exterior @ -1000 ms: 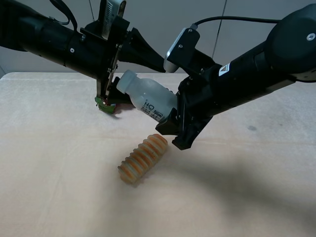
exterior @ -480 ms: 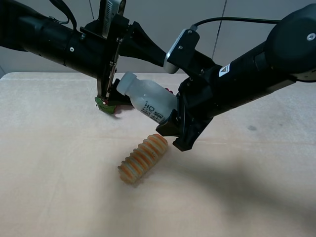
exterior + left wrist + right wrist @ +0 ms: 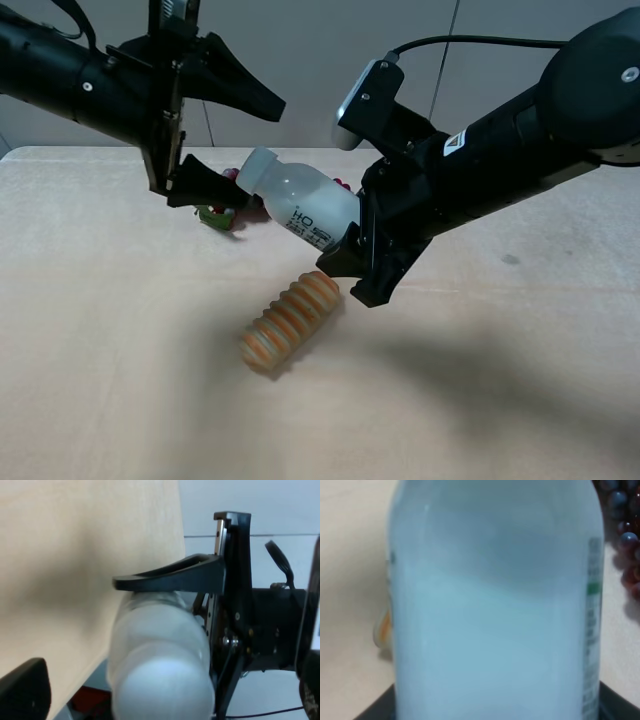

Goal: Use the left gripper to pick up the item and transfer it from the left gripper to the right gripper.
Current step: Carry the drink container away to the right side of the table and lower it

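The item, a translucent-white bottle (image 3: 300,205), hangs tilted above the table with its white cap toward the left. My right gripper (image 3: 348,252) is shut on its lower body; the bottle fills the right wrist view (image 3: 495,610). My left gripper (image 3: 258,152) is open, its jaws spread wide above and below the cap end without touching it. In the left wrist view the cap end (image 3: 160,675) sits close between the two black fingers (image 3: 165,575).
An orange ridged bread roll (image 3: 290,320) lies on the beige table (image 3: 110,350) just below the bottle. A red grape bunch (image 3: 216,213) lies behind the bottle under the left gripper; grapes also show in the right wrist view (image 3: 622,535).
My left gripper has opened, let go of the bottle and drawn back to the left. The bottle stays in my right gripper, which has not moved.
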You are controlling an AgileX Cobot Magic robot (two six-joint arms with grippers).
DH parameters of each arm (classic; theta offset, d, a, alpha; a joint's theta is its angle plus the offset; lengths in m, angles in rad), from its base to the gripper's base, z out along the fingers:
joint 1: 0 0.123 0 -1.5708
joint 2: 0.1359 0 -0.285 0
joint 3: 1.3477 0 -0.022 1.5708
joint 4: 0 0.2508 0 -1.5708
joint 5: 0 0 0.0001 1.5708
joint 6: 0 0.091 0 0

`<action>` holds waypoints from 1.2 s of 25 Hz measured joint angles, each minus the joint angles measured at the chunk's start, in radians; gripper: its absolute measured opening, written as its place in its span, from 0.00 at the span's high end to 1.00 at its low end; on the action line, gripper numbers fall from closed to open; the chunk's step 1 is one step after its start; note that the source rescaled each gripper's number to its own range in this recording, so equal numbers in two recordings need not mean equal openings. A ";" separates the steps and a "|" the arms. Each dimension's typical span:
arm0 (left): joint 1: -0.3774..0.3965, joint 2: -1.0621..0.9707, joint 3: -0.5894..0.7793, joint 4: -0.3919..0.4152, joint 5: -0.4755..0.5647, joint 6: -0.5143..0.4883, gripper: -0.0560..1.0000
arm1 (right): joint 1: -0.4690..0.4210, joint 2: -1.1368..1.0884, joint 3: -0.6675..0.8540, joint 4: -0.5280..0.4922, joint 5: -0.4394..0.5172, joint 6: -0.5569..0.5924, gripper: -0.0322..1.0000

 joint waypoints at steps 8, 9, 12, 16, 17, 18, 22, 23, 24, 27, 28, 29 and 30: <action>0.189 -0.167 0.000 0.115 0.004 -0.002 0.00 | 0.000 0.000 0.000 0.000 0.000 0.000 0.88; 0.213 -0.202 0.000 0.138 0.004 -0.002 0.00 | 0.000 0.000 0.000 0.000 0.000 0.000 0.88; 0.276 -0.313 0.000 0.211 0.004 -0.031 0.00 | 0.000 0.000 0.000 0.000 0.000 0.000 0.88; 0.302 -0.477 0.000 0.292 0.004 -0.087 0.00 | 0.000 0.000 0.000 0.000 0.000 0.000 0.88; 0.302 -0.513 0.000 0.318 0.006 -0.100 0.00 | 0.000 0.000 0.000 0.000 0.000 0.000 0.88; 0.302 -0.557 0.000 0.342 0.006 -0.113 0.00 | 0.000 0.000 0.000 0.000 0.000 0.000 0.88; 0.302 -0.722 0.000 0.506 0.008 -0.197 0.00 | 0.000 0.000 0.000 0.000 0.001 0.000 0.88; 0.303 -0.763 0.000 0.555 0.007 -0.225 0.00 | 0.000 0.000 0.000 0.000 0.001 0.000 0.88; 0.303 -0.803 0.000 0.602 0.007 -0.257 0.00 | 0.000 0.000 0.000 0.000 0.002 0.000 0.88; 0.303 -0.901 0.000 0.709 0.007 -0.338 0.00 | 0.000 0.000 0.000 0.000 0.003 0.004 0.88; 0.303 -0.928 0.000 0.734 0.006 -0.358 0.00 | 0.000 0.000 0.000 0.000 0.003 0.005 0.88; 0.302 -0.959 0.000 0.748 0.005 -0.371 0.00 | 0.000 0.000 0.000 0.000 0.003 0.005 0.88; 0.297 -0.988 0.000 0.759 0.003 -0.378 0.00 | 0.000 0.000 0.000 0.000 0.003 0.007 0.88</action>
